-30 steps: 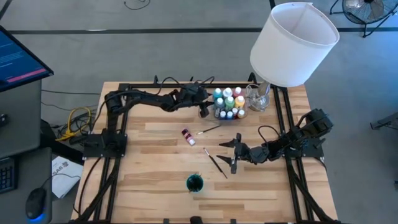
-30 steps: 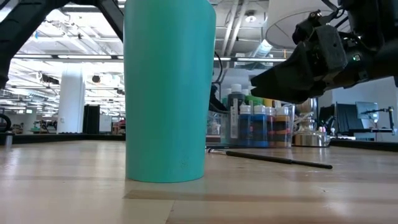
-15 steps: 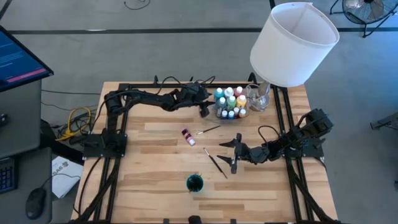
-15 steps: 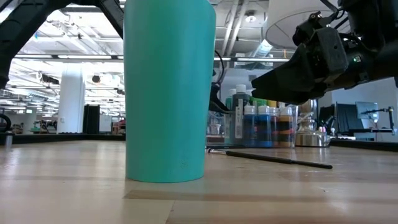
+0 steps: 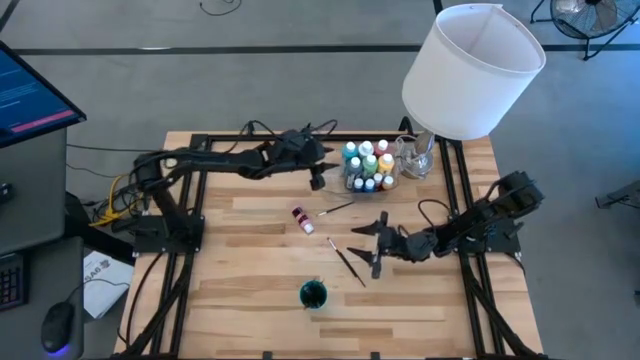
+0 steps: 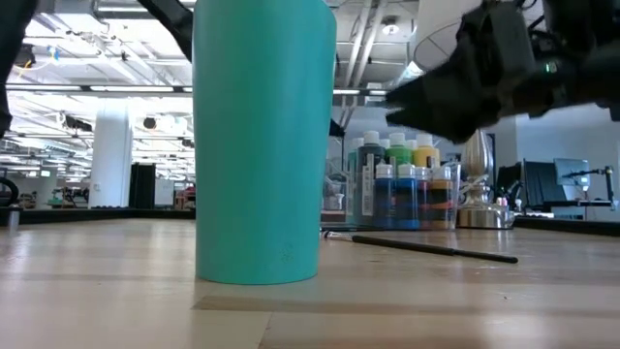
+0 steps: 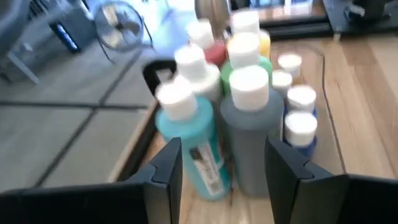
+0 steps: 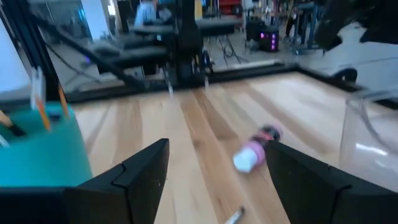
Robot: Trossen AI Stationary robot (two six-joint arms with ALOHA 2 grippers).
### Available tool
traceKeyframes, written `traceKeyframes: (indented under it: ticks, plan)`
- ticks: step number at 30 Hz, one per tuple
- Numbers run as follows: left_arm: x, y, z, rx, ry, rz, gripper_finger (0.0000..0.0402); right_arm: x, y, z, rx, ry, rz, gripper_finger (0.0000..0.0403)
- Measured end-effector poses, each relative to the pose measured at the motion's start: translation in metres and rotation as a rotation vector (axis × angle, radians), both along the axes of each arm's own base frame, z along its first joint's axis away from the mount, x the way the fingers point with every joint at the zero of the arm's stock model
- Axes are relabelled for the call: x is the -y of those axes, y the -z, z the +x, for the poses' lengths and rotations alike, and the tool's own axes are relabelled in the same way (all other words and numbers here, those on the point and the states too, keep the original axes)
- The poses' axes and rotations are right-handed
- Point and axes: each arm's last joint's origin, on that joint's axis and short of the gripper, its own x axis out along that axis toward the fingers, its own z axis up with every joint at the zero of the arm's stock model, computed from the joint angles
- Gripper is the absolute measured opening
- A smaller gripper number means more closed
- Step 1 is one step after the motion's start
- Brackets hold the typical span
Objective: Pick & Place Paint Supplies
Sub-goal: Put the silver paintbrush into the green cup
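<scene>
Several white-capped paint bottles (image 5: 368,165) stand upright in a clear tray (image 5: 390,183) at the table's far side. My left gripper (image 5: 318,178) hangs open just left of the tray, above table level; in its wrist view a teal bottle (image 7: 193,140) and a grey bottle (image 7: 249,130) stand beyond the fingertips. A pink bottle (image 5: 302,219) lies on its side at mid-table. Two thin brushes (image 5: 337,209) (image 5: 348,262) lie flat nearby. My right gripper (image 5: 372,247) hovers open right of them, pointing toward the pink bottle (image 8: 255,153).
A teal cup (image 5: 313,294) stands near the front edge, with brush handles (image 8: 38,102) sticking out of it. A big white lampshade (image 5: 472,70) hangs over the far right corner above a glass lamp base (image 5: 415,155). Black frame rails (image 5: 190,290) run along both table sides.
My left gripper has risen and drawn back a little from the tray toward the table's left, staying open with nothing in it. The bottles in the tray stand where they did.
</scene>
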Motion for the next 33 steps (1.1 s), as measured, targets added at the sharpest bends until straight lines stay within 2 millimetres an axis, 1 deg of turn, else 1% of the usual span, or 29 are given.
traceKeyframes:
  ticks: [4, 9, 11, 12, 15, 18, 22, 25, 33]
  plan:
    - [0.013, -0.022, -0.022, 0.064, 0.014, 0.027, 0.0121, 0.002, -0.022, -0.004, 0.072, -0.002, 0.029, 0.026]
    - [0.038, -0.042, -0.047, 0.174, 0.132, -0.023, 0.0121, -0.004, -0.051, -0.017, 0.128, -0.046, 0.062, 0.026]
    - [0.048, -0.046, -0.054, 0.209, 0.171, -0.048, 0.0121, -0.007, -0.062, -0.022, 0.148, -0.063, 0.08, 0.026]
    - [0.053, -0.051, -0.057, 0.245, 0.189, -0.051, 0.0121, -0.008, -0.067, -0.024, 0.157, -0.07, 0.087, 0.026]
    - [0.065, -0.051, -0.065, 0.263, 0.224, -0.059, 0.0121, -0.007, -0.077, -0.025, 0.157, -0.071, 0.082, 0.026]
    - [0.071, -0.043, -0.072, 0.237, 0.24, -0.06, 0.0121, -0.005, -0.08, -0.022, 0.138, -0.056, 0.067, 0.026]
    - [0.071, -0.032, -0.078, 0.192, 0.252, -0.014, 0.0121, -0.003, -0.071, -0.019, 0.074, -0.041, 0.033, 0.026]
    - [0.071, -0.024, -0.081, 0.169, 0.251, -0.015, 0.0121, -0.002, -0.067, -0.017, 0.049, -0.037, -0.003, 0.026]
    - [0.075, 0.01, -0.095, 0.061, 0.244, -0.067, 0.0121, 0.007, -0.053, -0.008, -0.012, 0.011, -0.046, 0.026]
